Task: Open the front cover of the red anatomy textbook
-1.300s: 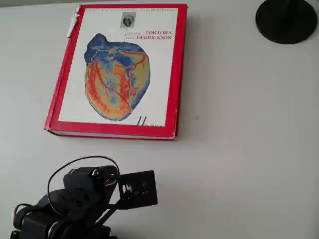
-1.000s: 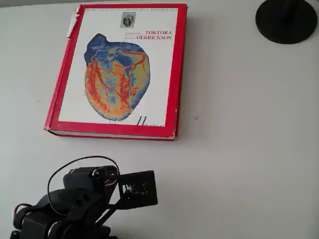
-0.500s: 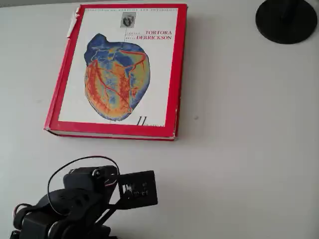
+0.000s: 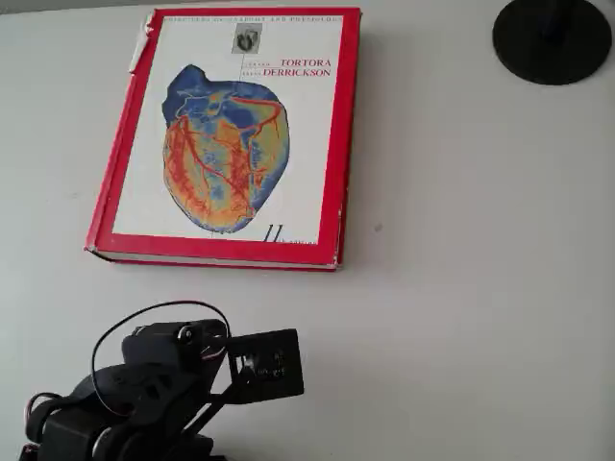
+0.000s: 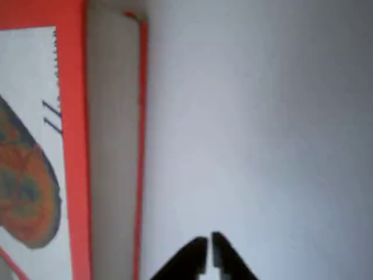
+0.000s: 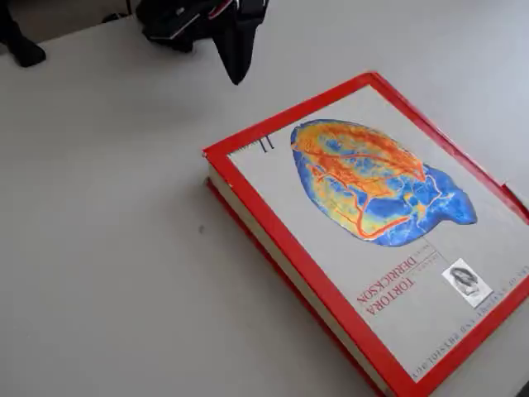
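The red anatomy textbook [image 4: 231,134] lies closed on the white table, its front cover [image 4: 317,144] flat and facing up with the heart picture. My black arm [image 4: 154,384] sits below the book in the overhead view. In the wrist view my gripper [image 5: 208,248] is shut with nothing in it, over bare table to the right of the book's grey page edge [image 5: 113,146] and red cover [image 5: 73,146]. In the fixed view the gripper [image 6: 238,76] hangs pointing down, apart from the near corner of the textbook [image 6: 372,207].
A black round disc base [image 4: 553,38] stands at the top right of the overhead view. White table [image 4: 461,288] stretches to the right of and below the book. A dark object [image 6: 16,41] sits at the fixed view's top left edge.
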Controlling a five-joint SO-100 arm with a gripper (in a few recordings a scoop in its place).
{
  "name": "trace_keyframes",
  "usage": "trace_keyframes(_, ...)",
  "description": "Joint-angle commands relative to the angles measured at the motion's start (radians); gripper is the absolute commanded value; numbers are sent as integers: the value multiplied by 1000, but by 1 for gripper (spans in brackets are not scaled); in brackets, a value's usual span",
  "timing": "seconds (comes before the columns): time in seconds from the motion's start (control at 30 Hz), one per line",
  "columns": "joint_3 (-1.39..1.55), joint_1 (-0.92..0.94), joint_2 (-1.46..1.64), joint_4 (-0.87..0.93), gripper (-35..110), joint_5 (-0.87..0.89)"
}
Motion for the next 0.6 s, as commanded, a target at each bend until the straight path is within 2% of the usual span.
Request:
trace_keyframes(0.0, 2, -8, -2, 3, 1, -9)
trace_keyframes(0.57, 8, 0, -2, -34, 0, -20)
